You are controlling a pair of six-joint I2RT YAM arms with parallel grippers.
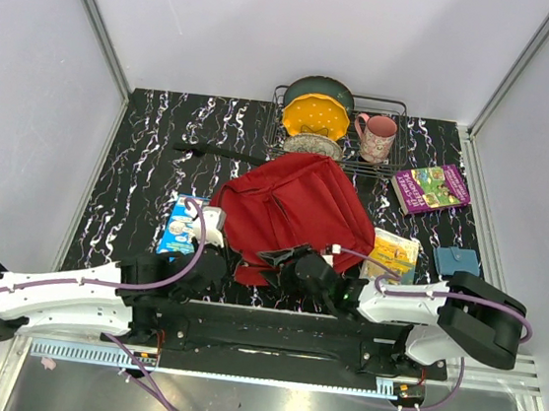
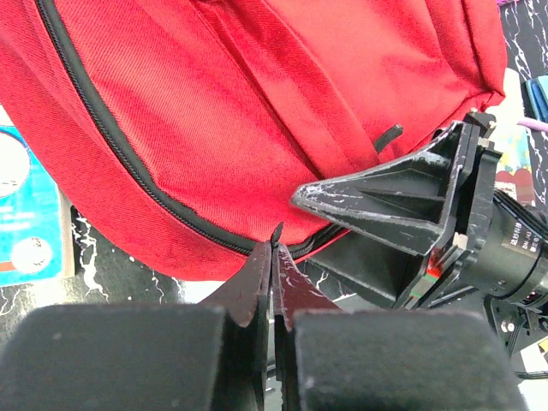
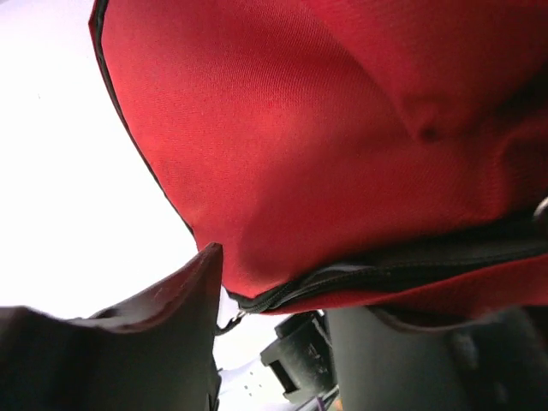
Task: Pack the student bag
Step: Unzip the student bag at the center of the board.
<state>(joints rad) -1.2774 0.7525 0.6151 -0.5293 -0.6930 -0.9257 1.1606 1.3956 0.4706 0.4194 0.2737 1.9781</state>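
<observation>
table (image 1: pixel 147 151): black marble | on it: student bag (image 1: pixel 294 208); dish rack (image 1: pixel 397 107); purple book (image 1: pixel 432 188)

Top view was lit evenly, rendered sharp. Right wrist view was overexposed at left. Wrist foregrounds were blurred.

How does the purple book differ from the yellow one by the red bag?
The purple book lies apart from the student bag, fully in view; the yellow book lies close beside the bag, partly hidden by the right arm. Both lie flat on the table.
</observation>
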